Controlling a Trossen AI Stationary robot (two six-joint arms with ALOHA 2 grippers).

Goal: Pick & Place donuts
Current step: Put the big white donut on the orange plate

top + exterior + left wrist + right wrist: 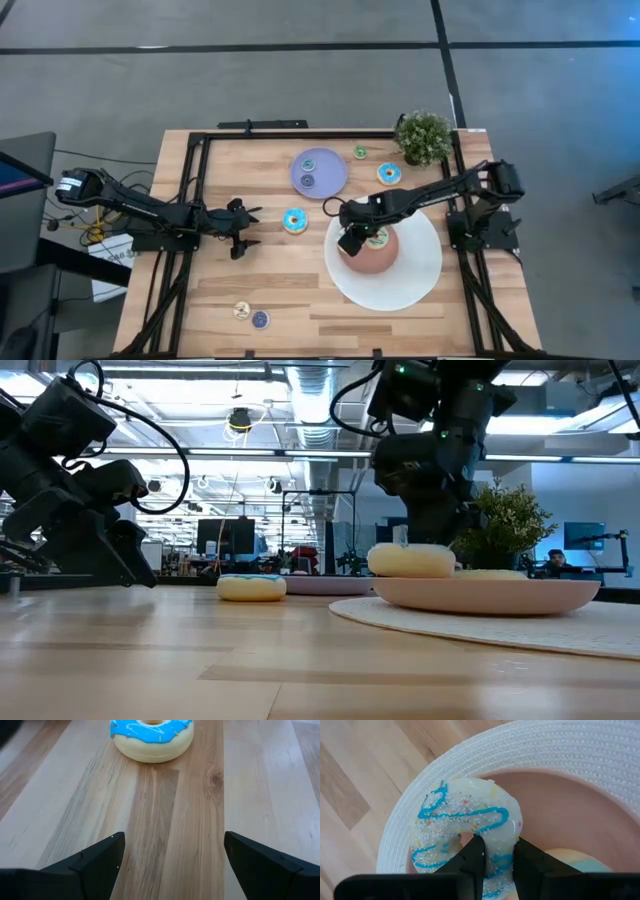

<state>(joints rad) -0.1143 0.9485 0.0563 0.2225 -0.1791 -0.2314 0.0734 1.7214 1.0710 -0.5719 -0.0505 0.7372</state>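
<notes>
The left gripper (250,227) rests low over the wooden table (200,300) at its left middle, jaws spread wide and holding nothing. Just to its right, apart from the fingers, lies a blue-iced donut (294,220), which the left wrist view shows straight ahead of the open fingers (97,862). Near the front left edge sit two tiny donuts (250,315), side by side. Farther back, a lavender plate (325,182) carries two small rings. To its right lie a tiny green donut (360,152) and a second blue donut (389,173), near a potted plant (423,137) at the far right corner. The right gripper (352,240) hangs over the pink centre of the big white plate (420,280), jaws narrow, pinching the rim of a cream donut (465,830) with blue squiggles that is held up at the left rim of that pink bowl; another donut (575,860) lies in it.
</notes>
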